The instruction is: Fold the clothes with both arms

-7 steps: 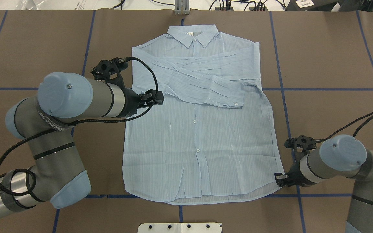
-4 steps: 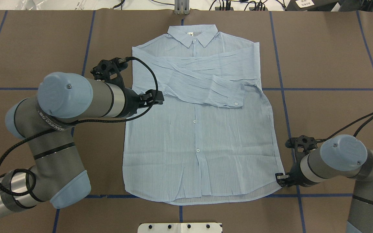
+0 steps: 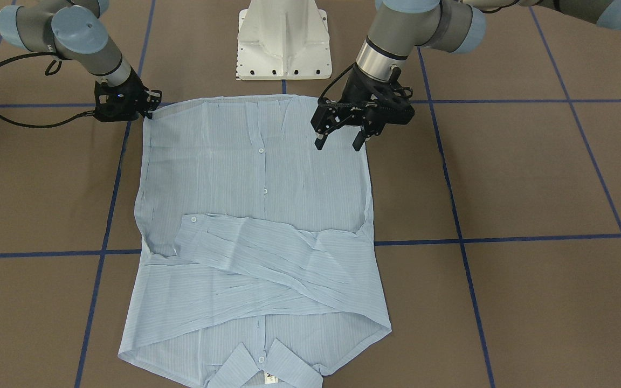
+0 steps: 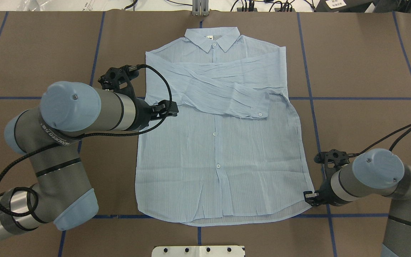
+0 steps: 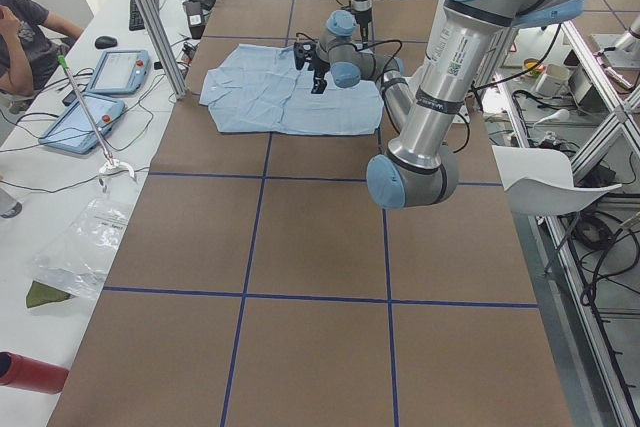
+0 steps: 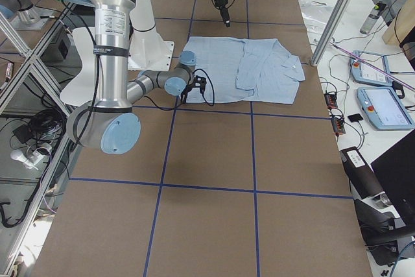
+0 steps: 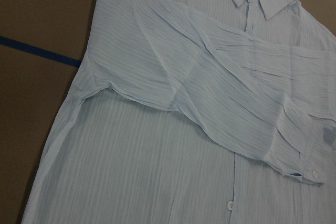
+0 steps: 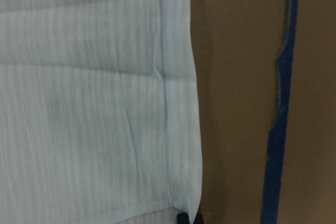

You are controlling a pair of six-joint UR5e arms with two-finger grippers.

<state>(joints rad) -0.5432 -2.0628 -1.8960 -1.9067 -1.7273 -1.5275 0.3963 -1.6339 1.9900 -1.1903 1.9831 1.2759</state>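
A brown table gridded with blue tape carries the pale blue shirt, its sleeves folded across the chest. From the front, the left gripper hangs spread wide high above the shirt's side edge, and the right gripper meets the hem corner. Overhead, the shirt lies between both grippers. The right wrist camera shows that corner at the fingertips; whether they pinch it cannot be told.

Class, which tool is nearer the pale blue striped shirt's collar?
Left. The left tool hangs over the pale blue striped shirt's side by the folded sleeves, short of the collar; the right tool is at the hem corner.
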